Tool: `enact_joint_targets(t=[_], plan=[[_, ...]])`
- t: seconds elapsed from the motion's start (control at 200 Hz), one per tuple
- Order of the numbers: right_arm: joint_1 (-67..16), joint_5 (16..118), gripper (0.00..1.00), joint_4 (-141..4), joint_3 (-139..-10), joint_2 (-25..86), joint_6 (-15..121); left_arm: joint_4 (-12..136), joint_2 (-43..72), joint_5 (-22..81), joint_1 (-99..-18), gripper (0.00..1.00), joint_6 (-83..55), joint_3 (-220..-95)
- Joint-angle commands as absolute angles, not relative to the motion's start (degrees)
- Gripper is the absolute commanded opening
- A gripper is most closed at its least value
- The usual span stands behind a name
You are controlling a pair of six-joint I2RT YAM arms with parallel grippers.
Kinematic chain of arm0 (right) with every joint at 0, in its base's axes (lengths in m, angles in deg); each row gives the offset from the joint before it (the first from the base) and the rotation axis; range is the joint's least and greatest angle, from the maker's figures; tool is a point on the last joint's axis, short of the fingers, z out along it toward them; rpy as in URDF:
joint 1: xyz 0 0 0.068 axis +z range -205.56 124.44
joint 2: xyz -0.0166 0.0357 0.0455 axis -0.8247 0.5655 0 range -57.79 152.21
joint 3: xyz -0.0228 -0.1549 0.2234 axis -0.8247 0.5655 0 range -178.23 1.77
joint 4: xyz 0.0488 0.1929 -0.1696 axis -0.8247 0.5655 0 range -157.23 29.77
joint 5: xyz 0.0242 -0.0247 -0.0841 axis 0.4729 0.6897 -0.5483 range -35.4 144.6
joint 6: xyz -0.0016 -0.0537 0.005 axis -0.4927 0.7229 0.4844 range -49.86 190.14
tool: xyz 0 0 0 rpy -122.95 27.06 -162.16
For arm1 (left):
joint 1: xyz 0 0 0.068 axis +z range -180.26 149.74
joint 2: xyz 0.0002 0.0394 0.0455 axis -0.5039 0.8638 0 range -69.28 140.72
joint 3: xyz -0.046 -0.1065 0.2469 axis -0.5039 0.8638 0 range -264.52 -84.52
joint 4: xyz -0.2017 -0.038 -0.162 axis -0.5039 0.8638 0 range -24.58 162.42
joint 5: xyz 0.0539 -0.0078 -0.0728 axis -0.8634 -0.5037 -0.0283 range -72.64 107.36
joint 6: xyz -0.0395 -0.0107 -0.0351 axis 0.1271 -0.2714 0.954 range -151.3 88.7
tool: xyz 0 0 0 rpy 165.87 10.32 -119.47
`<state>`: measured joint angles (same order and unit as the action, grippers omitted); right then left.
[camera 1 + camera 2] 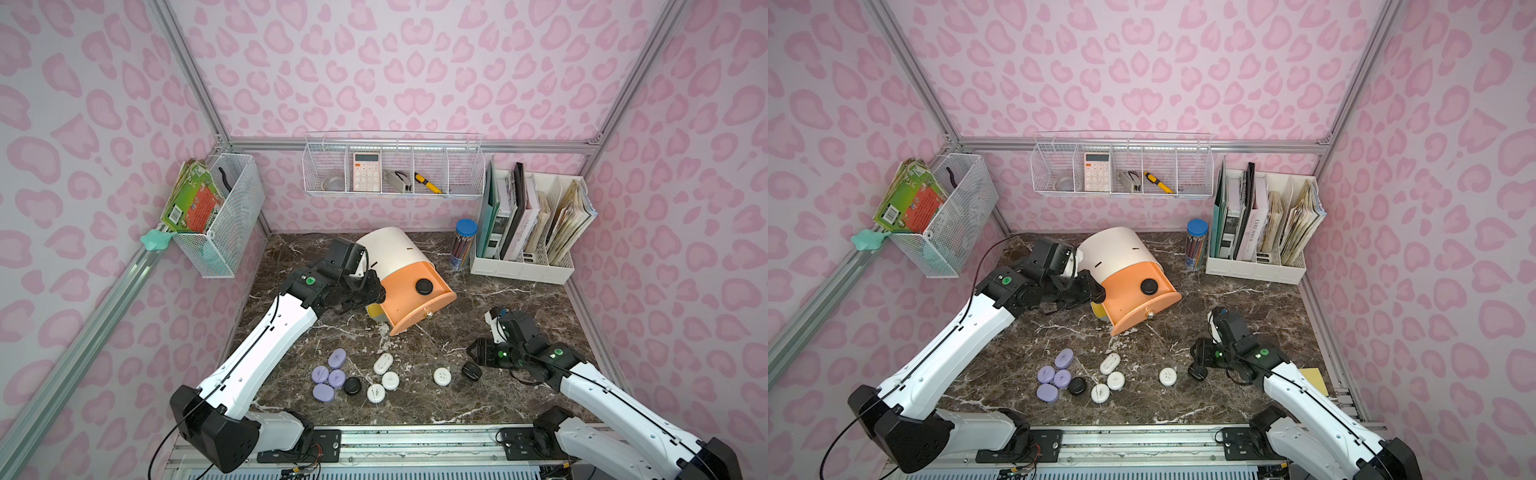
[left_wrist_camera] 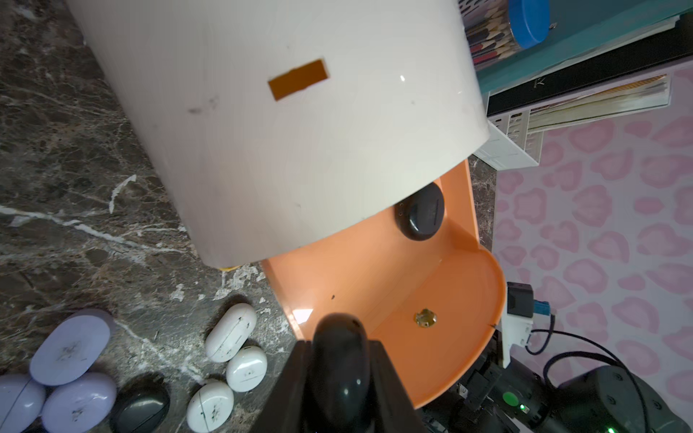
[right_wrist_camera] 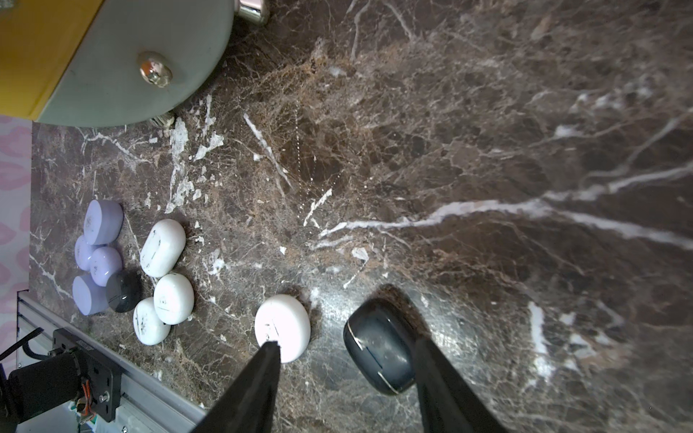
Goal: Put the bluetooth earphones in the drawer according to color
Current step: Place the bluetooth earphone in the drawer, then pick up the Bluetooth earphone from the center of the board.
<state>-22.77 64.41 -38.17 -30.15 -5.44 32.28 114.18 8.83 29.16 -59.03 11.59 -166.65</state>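
Glossy black pebble case [image 2: 337, 337] at peach-orange plastic drawer [image 2: 375, 270]
Left pincer [image 2: 339, 352] clamps it (next: let go inside); right pincer [image 3: 345, 344] gapes around another black case [image 3: 378, 345].

Top views high, facing back, wrist views close, sharing tabletop [image 2: 56, 187]

Black earphone case [image 2: 337, 360] glossy plastic — tabletop [image 2: 75, 150] polished marble-look, perhaps laminate.

Bright, even overhead lighting; soft short shadows. Glare on the table [image 3: 330, 303] in the right wrist view; top views bow at edges.
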Motion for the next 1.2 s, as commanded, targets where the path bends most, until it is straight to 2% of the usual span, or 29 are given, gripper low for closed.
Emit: enact_joint_targets(t=[0.0,0.335,0.61,0.695,0.955,1.195], plan=[[-21.67,63.56,0.60,-39.39,-30.22,-4.40,30.66,111.42,11.12,31.93,-58.95,0.02,10.88,-167.41],[-19.68,61.11,0.62,-39.38,-29.47,-2.52,29.28,109.81,14.79,34.44,-59.09,0.05,11.32,-168.99],[-18.96,60.76,0.64,-39.73,-29.10,-1.73,28.41,112.22,14.44,33.23,-59.09,0.40,11.68,-169.26],[-18.79,60.67,0.64,-39.57,-29.08,-1.72,28.37,112.75,14.00,32.78,-59.08,0.47,11.76,-169.44],[-17.99,60.14,0.65,-38.81,-29.42,-1.81,27.57,115.59,10.91,31.58,-59.09,0.54,12.09,-170.57],[-15.73,59.01,0.65,-38.23,-29.13,-1.46,25.80,117.74,0.88,27.45,-59.08,0.62,12.03,-164.54]])
